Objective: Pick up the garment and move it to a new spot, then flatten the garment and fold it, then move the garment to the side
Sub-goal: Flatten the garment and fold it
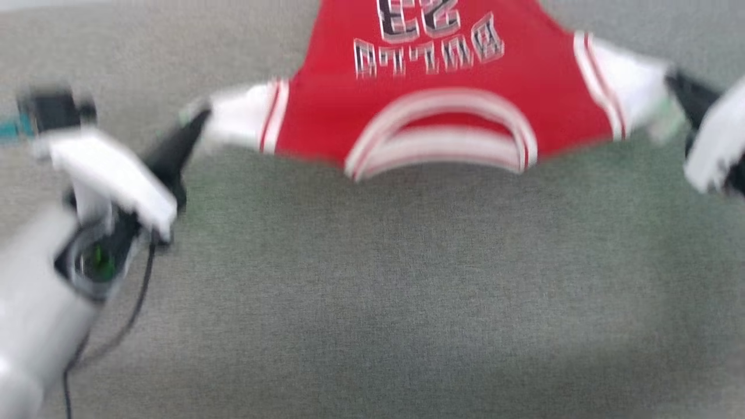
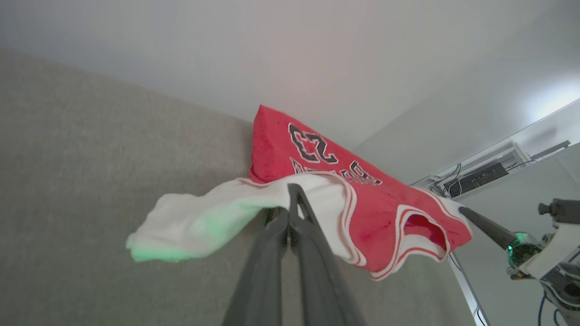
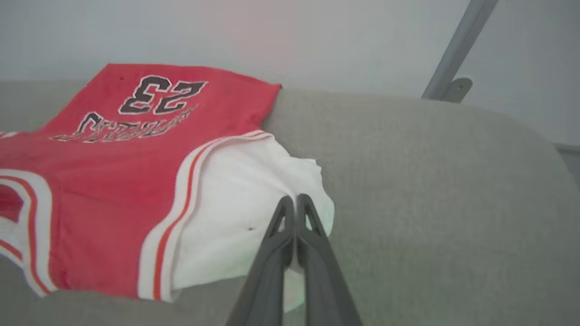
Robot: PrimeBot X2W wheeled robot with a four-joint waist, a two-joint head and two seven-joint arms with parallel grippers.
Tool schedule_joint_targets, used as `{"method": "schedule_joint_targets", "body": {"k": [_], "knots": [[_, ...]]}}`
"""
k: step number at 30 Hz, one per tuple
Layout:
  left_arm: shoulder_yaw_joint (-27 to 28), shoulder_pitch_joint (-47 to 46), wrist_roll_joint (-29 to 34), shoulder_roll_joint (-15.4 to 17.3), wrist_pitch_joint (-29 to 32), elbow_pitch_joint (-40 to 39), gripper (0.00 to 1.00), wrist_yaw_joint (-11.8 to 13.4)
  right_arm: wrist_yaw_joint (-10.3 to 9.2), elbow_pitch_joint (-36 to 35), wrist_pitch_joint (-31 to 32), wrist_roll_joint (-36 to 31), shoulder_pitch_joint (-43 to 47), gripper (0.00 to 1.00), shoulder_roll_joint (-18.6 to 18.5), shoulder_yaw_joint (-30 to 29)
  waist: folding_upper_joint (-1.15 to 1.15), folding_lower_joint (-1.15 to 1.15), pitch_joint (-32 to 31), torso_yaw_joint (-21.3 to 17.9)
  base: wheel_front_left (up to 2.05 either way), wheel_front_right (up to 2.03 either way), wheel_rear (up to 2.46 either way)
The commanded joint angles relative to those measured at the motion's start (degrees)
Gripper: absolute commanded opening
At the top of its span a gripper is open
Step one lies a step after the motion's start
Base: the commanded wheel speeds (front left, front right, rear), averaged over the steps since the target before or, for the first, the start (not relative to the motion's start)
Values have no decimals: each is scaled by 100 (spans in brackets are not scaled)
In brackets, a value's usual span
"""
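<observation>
The garment [image 1: 442,87] is a red jersey with white sleeves, striped trim and the number 23; it hangs stretched between both grippers above the grey cloth table, collar toward me. My left gripper [image 1: 195,119] is shut on the white sleeve at that view's left. In the left wrist view the left gripper [image 2: 290,192] pinches that sleeve's cloth [image 2: 204,217]. My right gripper [image 1: 675,84] is shut on the other white sleeve; in the right wrist view the right gripper [image 3: 295,201] pinches the sleeve's edge [image 3: 235,226]. The garment's far hem [image 3: 181,77] rests on the table.
A grey cloth-covered table [image 1: 372,279] spreads under the garment, its far edge [image 3: 408,104] near a pale wall. A metal strut [image 3: 457,45] rises beyond the table. Cables and equipment [image 2: 476,179] lie off to one side.
</observation>
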Motion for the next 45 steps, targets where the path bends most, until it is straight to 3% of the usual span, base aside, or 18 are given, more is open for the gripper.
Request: {"method": "schedule_joint_targets", "body": {"k": [1,7,16,24,29,40,41,42,43,44,45], "knots": [[-1,401,-49,176,-153,-223,0,6,-14,-419,212,178,489,0,-170,-133,0,0,-157,14,0,0,0],[-217,1782,-22,781,-533,-1237,0,7,-14,-2185,1056,533,2546,0,-460,-1060,0,0,-251,100,0,0,0],[-292,3072,-26,1707,-1048,-2402,0,7,-14,-4339,2314,378,4816,0,124,-2109,0,0,-236,201,0,0,0],[-300,3945,-1,2274,-1265,-3306,0,152,-14,-5644,3070,317,6079,0,571,-2834,0,0,-167,262,0,0,0],[-226,4048,123,1994,-1311,-3474,0,289,-14,-5710,3136,220,6056,0,714,-2868,0,0,-164,267,0,0,0],[-437,3679,180,1149,-1054,-2595,0,228,-14,-4482,3026,21,5501,0,556,-1999,0,0,-109,244,0,0,0],[-444,3655,190,1103,-1039,-2523,0,218,-14,-4371,2945,-10,5444,4,547,-1937,0,0,-104,248,0,0,0],[-451,3637,193,1062,-1037,-2456,0,200,-14,-4266,2871,-55,5393,16,527,-1873,0,0,-100,251,0,0,0],[-453,3619,200,1030,-1030,-2407,0,185,-14,-4186,2800,-78,5354,49,509,-1812,0,0,-95,250,0,0,0],[-461,3606,210,1003,-1023,-2376,0,174,-14,-4130,2744,-85,5324,65,504,-1767,0,0,-91,252,0,0,0],[-463,3608,218,987,-1027,-2343,0,162,-13,-4086,2704,-75,5298,100,499,-1742,0,0,-89,257,0,0,0]]}}
